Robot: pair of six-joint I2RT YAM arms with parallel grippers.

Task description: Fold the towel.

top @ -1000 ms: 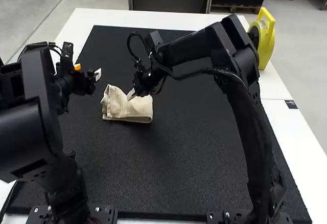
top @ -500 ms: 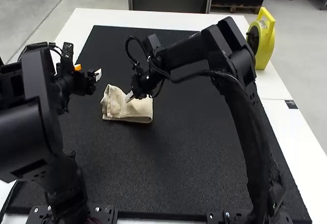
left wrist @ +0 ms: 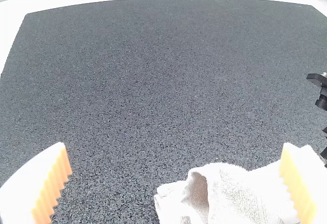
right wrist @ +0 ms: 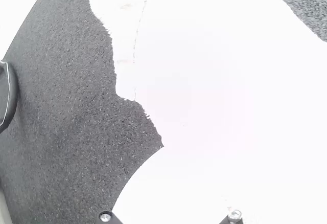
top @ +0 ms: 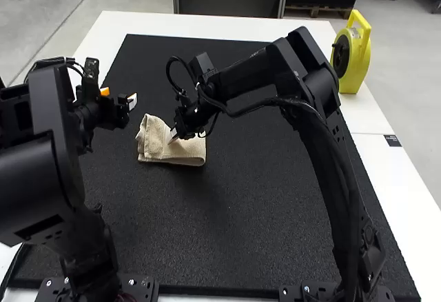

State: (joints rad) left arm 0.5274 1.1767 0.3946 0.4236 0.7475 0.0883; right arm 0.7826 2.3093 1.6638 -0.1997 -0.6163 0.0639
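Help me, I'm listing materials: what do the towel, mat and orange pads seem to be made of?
Towel: matt cloth, likely terry, from its nubby surface and soft folds; the fibre can't be told.
Mat: dull and grainy, perhaps rubber or foam, from its fine speckle.
Pads: probably rubber or moulded plastic, from their even colour and regular ribs.

Bright light, towel [right wrist: 204,55] washed out, faint shadows

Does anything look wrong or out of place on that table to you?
Only slightly: the towel is uneven. At its end nearer the left gripper, the cloth puffs up into an open loop instead of lying flat. I see no spill or damage.
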